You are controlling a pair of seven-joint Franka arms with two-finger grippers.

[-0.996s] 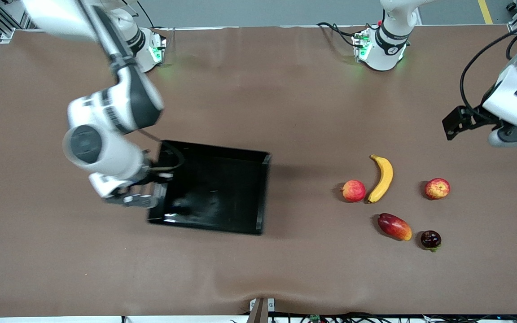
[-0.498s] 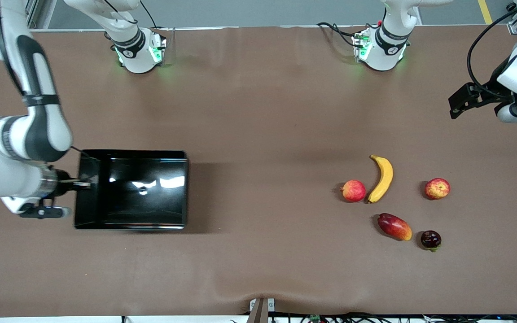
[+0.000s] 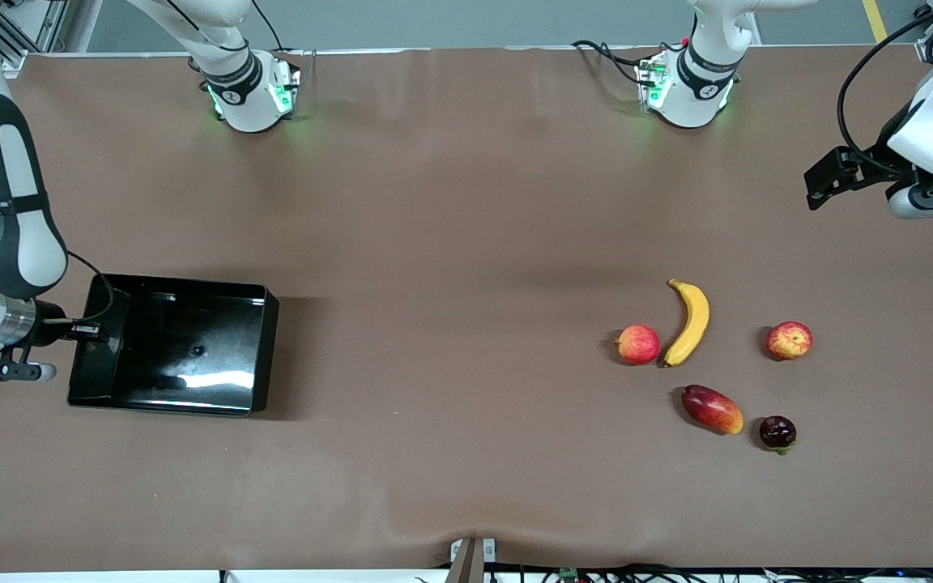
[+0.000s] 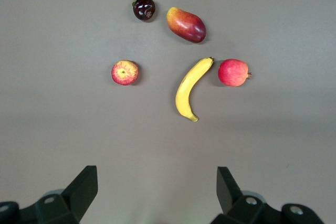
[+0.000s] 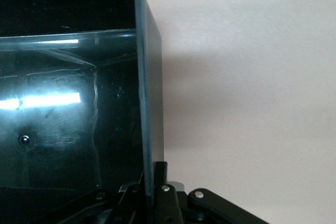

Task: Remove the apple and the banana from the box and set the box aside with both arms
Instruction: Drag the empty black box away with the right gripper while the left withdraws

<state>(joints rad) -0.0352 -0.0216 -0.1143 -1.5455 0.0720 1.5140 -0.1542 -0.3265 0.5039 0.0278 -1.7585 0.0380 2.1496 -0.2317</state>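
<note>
The black tray (image 3: 183,380) lies at the right arm's end of the table. My right gripper (image 3: 96,330) is shut on its end wall, which runs between the closed fingers in the right wrist view (image 5: 148,108). The yellow banana (image 3: 689,322) and the streaked red apple (image 3: 789,340) lie toward the left arm's end. Both show in the left wrist view, banana (image 4: 191,88) and apple (image 4: 125,72). My left gripper (image 3: 932,204) hangs high over that end of the table, open and empty (image 4: 156,184).
A pinkish-red round fruit with a nub (image 3: 638,344) lies close to the banana's tip. A red-orange mango (image 3: 712,409) and a small dark fruit (image 3: 777,432) lie nearer the front camera. Both arm bases (image 3: 248,89) stand along the table's back edge.
My right gripper has moved the tray from the table's middle toward the right arm's end. The left gripper has shifted slightly toward the bases. The fruits have not moved.
</note>
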